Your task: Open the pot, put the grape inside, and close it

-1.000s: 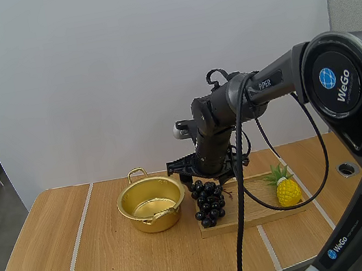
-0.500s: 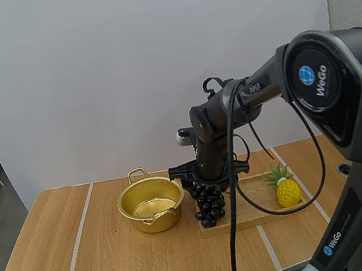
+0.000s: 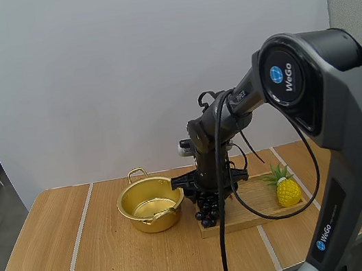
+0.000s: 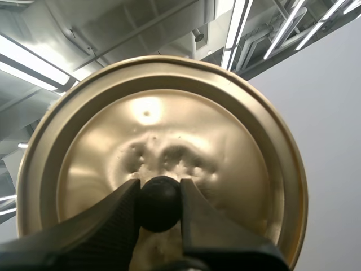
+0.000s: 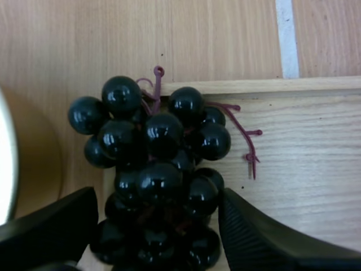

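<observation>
Where the left gripper [image 4: 159, 193] pinches its black knob [image 4: 159, 208], the lid [image 4: 169, 107] is round, dull gold, mottled near the knob; pot [image 3: 152, 206], gold, two-handled, uncovered, on the table [image 3: 104, 259] just left of the tray [image 3: 253, 212]; grapes [image 5: 158, 147], a glossy black bunch with a purplish stem, on the tray's left end, overhanging its edge; right gripper [image 5: 158, 197], fingers apart, flanking the bunch; pineapple [image 3: 287, 189] on the tray's right end.
</observation>
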`<act>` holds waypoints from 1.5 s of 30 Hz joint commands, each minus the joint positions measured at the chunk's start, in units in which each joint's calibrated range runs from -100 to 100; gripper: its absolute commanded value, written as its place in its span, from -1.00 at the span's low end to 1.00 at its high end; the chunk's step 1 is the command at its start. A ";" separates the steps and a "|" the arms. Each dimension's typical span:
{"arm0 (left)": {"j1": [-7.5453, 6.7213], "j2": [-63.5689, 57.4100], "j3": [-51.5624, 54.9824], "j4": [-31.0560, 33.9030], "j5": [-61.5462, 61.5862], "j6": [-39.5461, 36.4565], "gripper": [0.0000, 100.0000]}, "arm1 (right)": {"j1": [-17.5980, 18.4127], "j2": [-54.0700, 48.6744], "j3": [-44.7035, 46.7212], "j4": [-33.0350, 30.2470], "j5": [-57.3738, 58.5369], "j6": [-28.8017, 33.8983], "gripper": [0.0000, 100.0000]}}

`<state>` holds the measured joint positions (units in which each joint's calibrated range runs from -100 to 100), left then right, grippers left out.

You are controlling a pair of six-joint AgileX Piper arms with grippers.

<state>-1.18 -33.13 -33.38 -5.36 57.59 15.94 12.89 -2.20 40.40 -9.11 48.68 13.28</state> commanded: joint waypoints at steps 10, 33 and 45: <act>-0.10 -0.30 -0.34 0.18 -2.57 -0.58 -1.00 | -0.21 2.61 0.02 -1.02 -1.30 0.13 1.00; -0.10 -0.30 -0.34 0.18 -2.57 -0.58 -1.00 | -0.21 2.02 0.02 -1.16 2.72 -0.41 -1.00; -0.10 -0.30 -0.34 0.18 -2.57 -0.58 -1.00 | -0.21 -11.28 0.02 -1.15 0.63 -1.31 -1.00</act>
<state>-1.18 -33.13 -33.38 -5.36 57.59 15.94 12.89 -10.06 40.38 -9.83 50.39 12.26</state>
